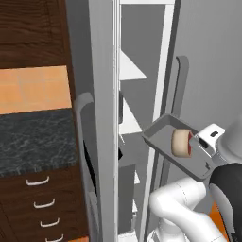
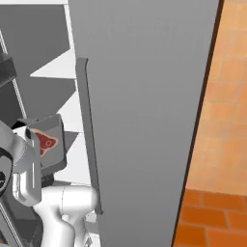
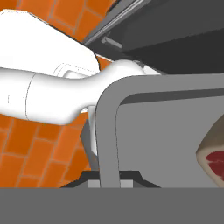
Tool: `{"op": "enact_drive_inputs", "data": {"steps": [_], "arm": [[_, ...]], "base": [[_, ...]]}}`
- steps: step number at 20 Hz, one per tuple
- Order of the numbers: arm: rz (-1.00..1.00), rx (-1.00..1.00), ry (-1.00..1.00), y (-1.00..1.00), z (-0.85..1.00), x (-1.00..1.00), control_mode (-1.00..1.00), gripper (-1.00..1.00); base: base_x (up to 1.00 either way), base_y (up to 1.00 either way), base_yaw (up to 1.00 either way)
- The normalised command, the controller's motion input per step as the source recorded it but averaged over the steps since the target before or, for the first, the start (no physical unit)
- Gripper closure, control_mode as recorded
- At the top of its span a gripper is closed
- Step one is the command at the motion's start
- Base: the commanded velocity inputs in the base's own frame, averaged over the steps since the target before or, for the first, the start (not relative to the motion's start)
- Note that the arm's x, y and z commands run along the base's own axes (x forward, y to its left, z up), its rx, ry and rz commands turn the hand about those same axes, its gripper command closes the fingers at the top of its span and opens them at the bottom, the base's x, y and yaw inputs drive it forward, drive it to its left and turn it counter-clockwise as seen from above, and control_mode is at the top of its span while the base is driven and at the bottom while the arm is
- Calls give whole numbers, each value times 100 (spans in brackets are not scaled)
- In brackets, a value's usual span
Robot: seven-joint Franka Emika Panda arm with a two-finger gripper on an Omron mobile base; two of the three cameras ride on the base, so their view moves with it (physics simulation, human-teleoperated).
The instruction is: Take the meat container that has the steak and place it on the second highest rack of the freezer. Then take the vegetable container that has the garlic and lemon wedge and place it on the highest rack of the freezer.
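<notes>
My gripper [image 1: 198, 142] is shut on the rim of the meat container [image 1: 163, 138], a shallow grey tray held up and steeply tilted in front of the open freezer [image 1: 142, 28]. The steak [image 1: 181, 142] lies on the tray's floor, clear of the rim in the fingers. From the right, the meat container [image 2: 55, 155] faces the camera with the red steak [image 2: 45, 141] in it. In the hand view the tray's rim [image 3: 107, 131] rises just ahead and the steak [image 3: 213, 157] sits at the right edge. White freezer racks [image 1: 128, 67] lie beyond the tray. The vegetable container, garlic and lemon wedge are out of view.
The open freezer door [image 1: 101, 118] with its long handle [image 1: 83, 142] stands left of the tray. The closed grey door [image 2: 144, 120] and its handle [image 2: 86, 135] are close on the right. A dark stone counter [image 1: 35, 139] with wooden drawers lies far left.
</notes>
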Motion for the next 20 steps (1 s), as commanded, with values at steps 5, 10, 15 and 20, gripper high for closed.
{"op": "enact_drive_inputs", "data": {"steps": [5, 10, 15, 20], "arm": [[0, 0, 0, 0, 0, 0, 100, 100], [18, 7, -8, -22, 0, 0, -100, 100], [19, 8, -14, -8, 14, 19, -100, 100], [-29, 0, -3, 58, 4, 84, -100, 100]], "base": [[13, -30, 60], [6, -32, 30], [0, 0, 0], [0, 0, 0]]}}
